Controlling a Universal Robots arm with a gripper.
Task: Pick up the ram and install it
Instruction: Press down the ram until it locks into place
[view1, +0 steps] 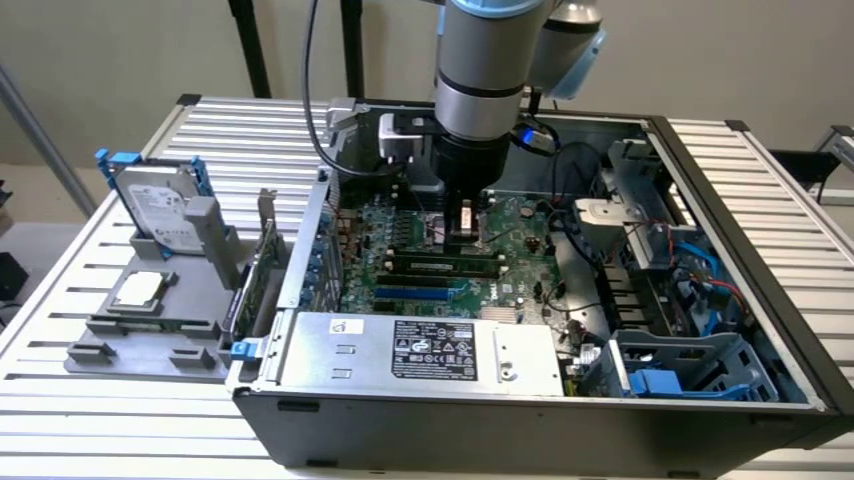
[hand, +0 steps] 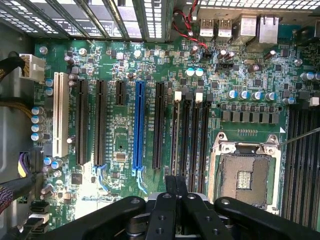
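Observation:
The ram (view1: 447, 265), a long green stick with dark chips, lies along a black slot on the motherboard (view1: 514, 285) inside the open computer case. My gripper (view1: 463, 235) hangs straight down into the case, shut, with its tip just behind the ram's middle. I cannot tell whether it touches the stick. In the wrist view the black fingers (hand: 176, 192) are pressed together over the near end of the row of memory slots (hand: 192, 140). Nothing shows between them.
An empty processor socket (hand: 245, 172) sits beside the memory slots, and a blue slot (hand: 139, 125) lies on their other side. The power supply (view1: 414, 350) fills the front left of the case. On the exterior view's left, a grey stand (view1: 134, 335) holds a hard drive (view1: 160, 205) and a processor chip (view1: 140, 290).

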